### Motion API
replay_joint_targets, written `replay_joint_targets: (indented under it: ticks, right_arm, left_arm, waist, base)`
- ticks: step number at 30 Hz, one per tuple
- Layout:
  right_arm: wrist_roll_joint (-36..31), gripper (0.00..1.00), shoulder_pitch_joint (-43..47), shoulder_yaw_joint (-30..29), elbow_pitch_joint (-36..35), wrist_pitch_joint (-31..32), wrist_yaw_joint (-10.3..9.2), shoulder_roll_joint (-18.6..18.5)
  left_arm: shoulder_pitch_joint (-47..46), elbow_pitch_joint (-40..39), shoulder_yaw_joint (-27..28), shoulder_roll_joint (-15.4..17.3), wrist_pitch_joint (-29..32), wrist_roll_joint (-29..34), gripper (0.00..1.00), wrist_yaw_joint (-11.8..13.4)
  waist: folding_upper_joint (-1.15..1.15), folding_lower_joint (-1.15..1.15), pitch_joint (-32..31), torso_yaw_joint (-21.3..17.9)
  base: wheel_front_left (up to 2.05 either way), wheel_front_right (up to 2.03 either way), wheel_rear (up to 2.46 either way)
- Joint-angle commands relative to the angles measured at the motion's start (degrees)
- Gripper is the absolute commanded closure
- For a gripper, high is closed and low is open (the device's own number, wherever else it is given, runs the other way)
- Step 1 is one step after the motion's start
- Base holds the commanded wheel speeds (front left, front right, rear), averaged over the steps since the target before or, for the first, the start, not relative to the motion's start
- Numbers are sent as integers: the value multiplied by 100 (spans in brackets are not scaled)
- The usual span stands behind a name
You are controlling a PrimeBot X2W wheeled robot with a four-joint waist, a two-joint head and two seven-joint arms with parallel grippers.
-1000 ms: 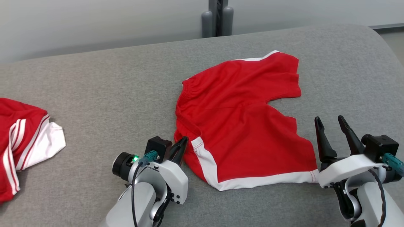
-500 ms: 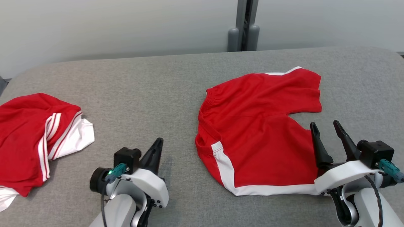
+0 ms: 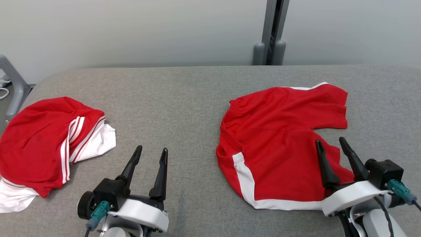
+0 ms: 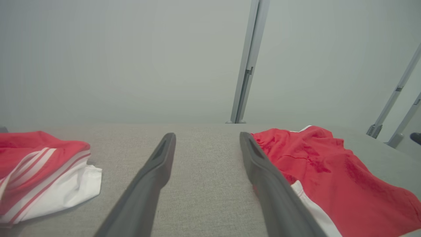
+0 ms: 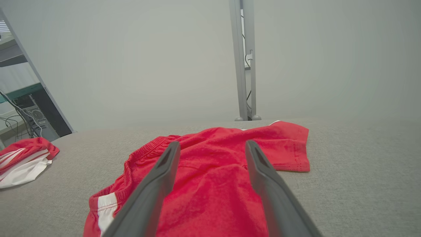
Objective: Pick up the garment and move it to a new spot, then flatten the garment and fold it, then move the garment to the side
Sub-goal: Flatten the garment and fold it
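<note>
The garment (image 3: pixel 279 141) is a pair of red shorts with white trim, spread on the grey padded table (image 3: pixel 184 95) at the right; it also shows in the left wrist view (image 4: pixel 329 164) and the right wrist view (image 5: pixel 213 174). My left gripper (image 3: pixel 150 153) stands open over bare table, left of the shorts and apart from them. My right gripper (image 3: pixel 330 142) is open above the shorts' near right leg, nothing between its fingers.
A second red and white garment (image 3: pixel 46 144) lies crumpled at the table's left end, also seen in the left wrist view (image 4: pixel 39 171). A grey post (image 3: pixel 271 33) rises behind the table's far edge. A grey frame leg (image 3: pixel 13 85) stands at the far left.
My left gripper has moved away from the shorts' waistband corner, drawn left and back, and opened. The right gripper has stayed open. The camera has shifted, so the whole scene sits lower and further right.
</note>
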Motion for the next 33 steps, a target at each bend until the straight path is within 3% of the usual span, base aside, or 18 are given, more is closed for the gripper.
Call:
replay_joint_targets:
  ticks: [1,7,17,24,33]
  right_arm:
    - [35,0,55,18,3,-9,-2,-9]
    - [92,0,3,208,54,-8,-1,25]
    - [619,0,-401,1496,530,344,-2,1]
    - [871,0,-797,1648,1290,373,-1,-48]
    - [992,0,-1116,1696,1943,313,-1,-112]
  left_arm:
    - [93,-82,105,-29,-20,115,0,-63]
    - [170,-155,356,-192,-21,389,0,-288]
    - [69,-69,392,-281,-22,522,0,-465]
    - [44,-69,232,-289,-22,347,0,-381]
    - [-43,-121,104,-289,-22,234,0,-307]
  waist:
    - [0,0,3,35]
    - [0,0,34,157]
    - [0,0,276,694]
    - [0,0,398,1124]
    - [0,0,530,1389]
  base:
    - [0,0,0]
    - [0,0,0]
    - [0,0,0]
    - [0,0,0]
    - [0,0,0]
